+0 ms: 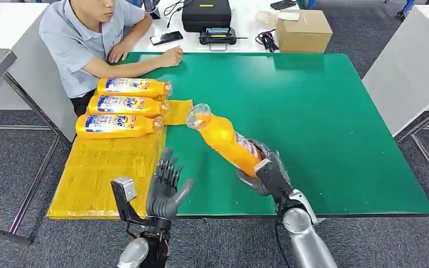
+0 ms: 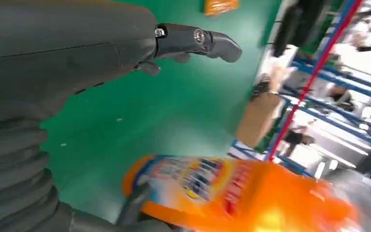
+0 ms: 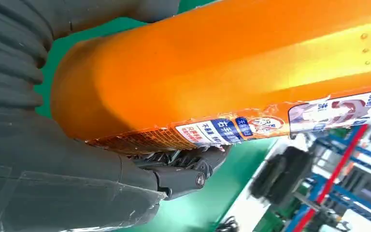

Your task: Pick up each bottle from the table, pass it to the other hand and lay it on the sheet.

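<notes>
My right hand (image 1: 262, 167) grips an orange bottle (image 1: 223, 138) by its base; the bottle tilts up and to the left, clear cap leading. Close up, the bottle's orange body (image 3: 222, 72) lies across the palm with dark fingers (image 3: 183, 174) wrapped beneath it. My left hand (image 1: 166, 187) is raised over the table's near edge, fingers spread and nothing in it, a short way left of the bottle. The same bottle (image 2: 232, 193) appears blurred beyond my left hand's fingers (image 2: 198, 41). Three orange bottles (image 1: 124, 106) lie side by side on the yellow sheet (image 1: 98, 173).
A person (image 1: 89, 39) sits at the far left corner with a forearm on the green table (image 1: 324, 123). Behind it stand a black case (image 1: 205, 14), a phone (image 1: 166, 38), cables and a cardboard box (image 1: 303, 30). White tables flank both sides.
</notes>
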### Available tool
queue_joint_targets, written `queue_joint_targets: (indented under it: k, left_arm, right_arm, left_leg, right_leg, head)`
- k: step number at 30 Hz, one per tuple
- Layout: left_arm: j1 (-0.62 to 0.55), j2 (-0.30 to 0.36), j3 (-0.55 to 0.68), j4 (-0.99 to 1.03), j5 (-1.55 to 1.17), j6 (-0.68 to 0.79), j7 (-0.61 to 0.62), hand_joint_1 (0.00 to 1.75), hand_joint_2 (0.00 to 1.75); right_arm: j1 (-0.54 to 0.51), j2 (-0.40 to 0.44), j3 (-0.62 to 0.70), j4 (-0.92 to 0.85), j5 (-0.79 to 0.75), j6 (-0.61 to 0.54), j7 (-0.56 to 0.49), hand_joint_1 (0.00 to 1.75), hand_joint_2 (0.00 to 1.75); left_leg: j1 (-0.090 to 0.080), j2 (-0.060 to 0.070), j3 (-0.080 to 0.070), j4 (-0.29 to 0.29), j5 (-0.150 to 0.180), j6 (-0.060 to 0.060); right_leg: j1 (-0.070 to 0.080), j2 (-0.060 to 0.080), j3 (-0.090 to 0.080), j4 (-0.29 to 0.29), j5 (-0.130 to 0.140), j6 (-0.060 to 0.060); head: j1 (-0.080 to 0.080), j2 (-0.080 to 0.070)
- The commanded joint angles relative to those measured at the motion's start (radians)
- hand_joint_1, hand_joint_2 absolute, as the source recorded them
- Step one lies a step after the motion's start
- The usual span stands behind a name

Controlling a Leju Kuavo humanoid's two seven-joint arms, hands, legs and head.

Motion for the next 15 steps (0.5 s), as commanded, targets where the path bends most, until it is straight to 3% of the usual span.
queue_joint_targets:
  k: [1, 8, 15]
  left_arm:
    - [-0.079, 0.059, -0.121, 0.159, 0.057, -0.072, 0.033, 0.0, 1.75]
    - [-0.131, 0.067, -0.175, 0.158, -0.027, -0.024, -0.062, 0.0, 1.75]
    - [-0.148, 0.062, -0.177, 0.177, -0.054, 0.014, -0.058, 0.0, 1.75]
  right_arm:
    - [-0.04, -0.035, 0.119, 0.02, -0.041, 0.009, -0.017, 1.75, 1.75]
    - [-0.101, -0.059, 0.235, 0.162, -0.062, 0.056, 0.013, 1.75, 1.75]
    - [-0.103, -0.058, 0.267, 0.171, -0.051, 0.055, 0.008, 1.75, 1.75]
  left_leg:
    - [0.0, 0.001, 0.004, -0.001, -0.001, -0.002]
    - [0.001, 0.002, 0.004, -0.001, -0.001, -0.002]
    - [0.001, 0.001, 0.003, -0.001, -0.001, -0.001]
  right_leg:
    - [0.001, 0.0, 0.004, -0.001, -0.001, -0.002]
    - [0.001, 0.002, 0.003, -0.001, 0.0, -0.002]
    - [0.001, 0.0, 0.003, -0.001, 0.0, -0.002]
  head:
    - [0.0, 0.0]
    - [0.0, 0.0]
    - [0.0, 0.0]
